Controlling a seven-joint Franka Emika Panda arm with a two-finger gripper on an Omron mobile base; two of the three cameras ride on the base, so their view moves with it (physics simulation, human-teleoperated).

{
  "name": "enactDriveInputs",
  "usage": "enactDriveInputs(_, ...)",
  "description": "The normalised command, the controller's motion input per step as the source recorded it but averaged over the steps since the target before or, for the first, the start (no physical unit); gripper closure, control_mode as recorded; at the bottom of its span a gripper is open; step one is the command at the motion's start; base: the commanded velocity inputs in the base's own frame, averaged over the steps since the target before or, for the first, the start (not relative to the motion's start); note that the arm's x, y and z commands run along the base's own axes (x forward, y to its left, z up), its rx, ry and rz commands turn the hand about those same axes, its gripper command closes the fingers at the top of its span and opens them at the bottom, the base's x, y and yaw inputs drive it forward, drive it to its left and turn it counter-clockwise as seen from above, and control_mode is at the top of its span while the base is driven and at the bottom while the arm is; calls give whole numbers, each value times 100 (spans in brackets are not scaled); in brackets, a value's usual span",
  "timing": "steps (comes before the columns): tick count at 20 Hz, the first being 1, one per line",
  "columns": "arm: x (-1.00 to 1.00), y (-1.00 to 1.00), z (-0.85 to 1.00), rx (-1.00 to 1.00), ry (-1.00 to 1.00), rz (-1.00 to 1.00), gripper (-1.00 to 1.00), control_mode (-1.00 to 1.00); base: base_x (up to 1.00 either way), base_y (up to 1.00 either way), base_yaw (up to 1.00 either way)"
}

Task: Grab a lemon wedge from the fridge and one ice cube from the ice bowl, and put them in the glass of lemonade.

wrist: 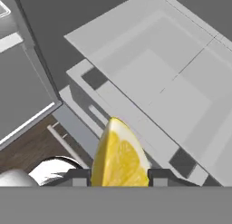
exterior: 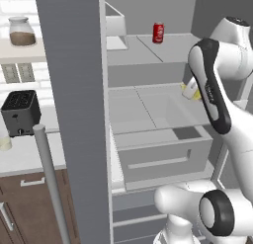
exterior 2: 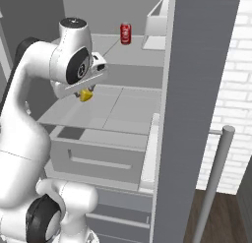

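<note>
The fridge [exterior: 74, 114] stands open, with its dark grey door [exterior 2: 197, 89] swung out toward me. My gripper [wrist: 118, 177] is shut on the lemon wedge [wrist: 120, 157], a bright yellow slice pinched between the two finger tips. The gripper [exterior 2: 84, 92] hangs above the middle shelf inside the fridge, and the lemon wedge [exterior 2: 86, 95] peeks out under the hand. From the left, the lemon wedge [exterior: 196, 94] shows just behind the forearm. The glass of lemonade [exterior: 4, 142] sits on the counter at the left edge, cut off by the frame. The ice bowl is out of view.
A red can [exterior: 158, 33] stands on the upper fridge shelf. A pulled-out grey drawer [exterior: 163, 156] lies below the hand. A black toaster [exterior: 21, 112] and a jar [exterior: 21, 31] are left of the door. The door's bar handle [exterior 2: 216, 178] juts out on the right.
</note>
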Motion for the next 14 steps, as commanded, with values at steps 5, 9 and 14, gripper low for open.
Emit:
enactDriveInputs(5,-48,1,-1,0,9,-22,100,-100,0,0,0)
enactDriveInputs(9,-57,1,0,7,0,-37,100,-100,0,0,0)
enactDriveInputs(14,-39,0,-10,5,5,-48,100,-100,0,0,0)
